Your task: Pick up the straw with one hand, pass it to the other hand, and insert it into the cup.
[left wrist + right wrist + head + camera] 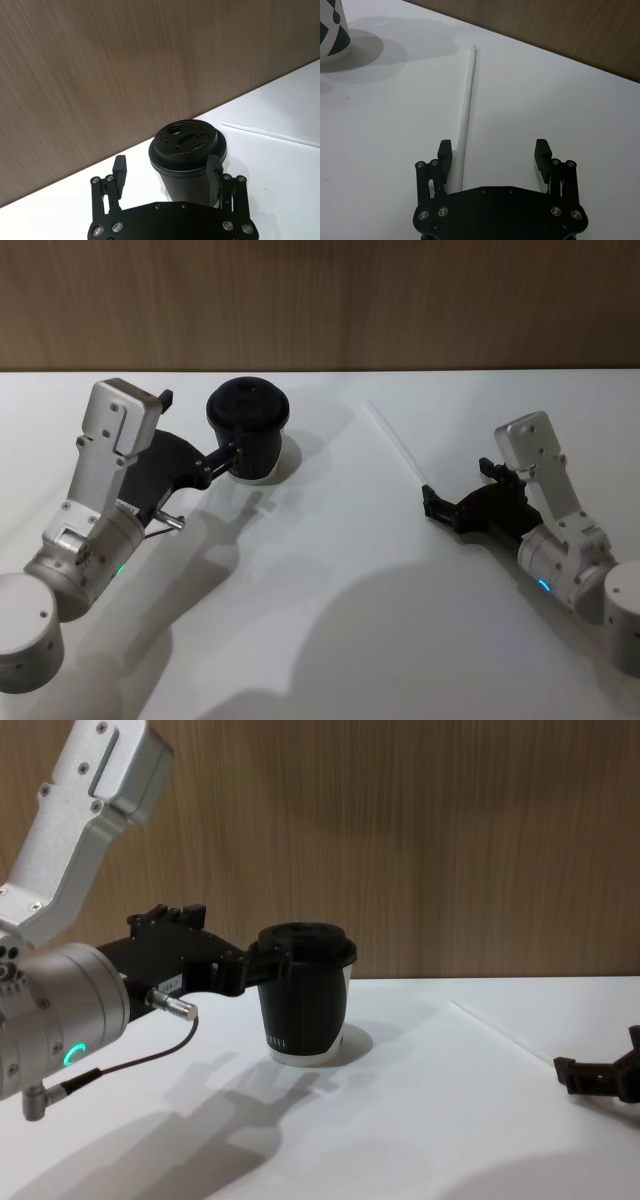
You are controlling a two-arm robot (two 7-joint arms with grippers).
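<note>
The cup (248, 430) stands on the table (330, 640) toward the back left, and the straw (398, 445) lies flat well to its right, slanting from the back toward the front right. The left gripper (166, 170) reaches in from the cup's front left, its spread fingers either side of the cup. The right gripper (493, 150) sits at the straw's near end, which lies between its parted fingers, just beside one.

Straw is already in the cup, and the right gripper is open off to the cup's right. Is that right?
Not quite. The straw is not in the cup; it lies flat on the table, to the cup's right, as the head view shows. The rest holds: the right gripper is open off to the cup's right, at the straw's near end.
</note>
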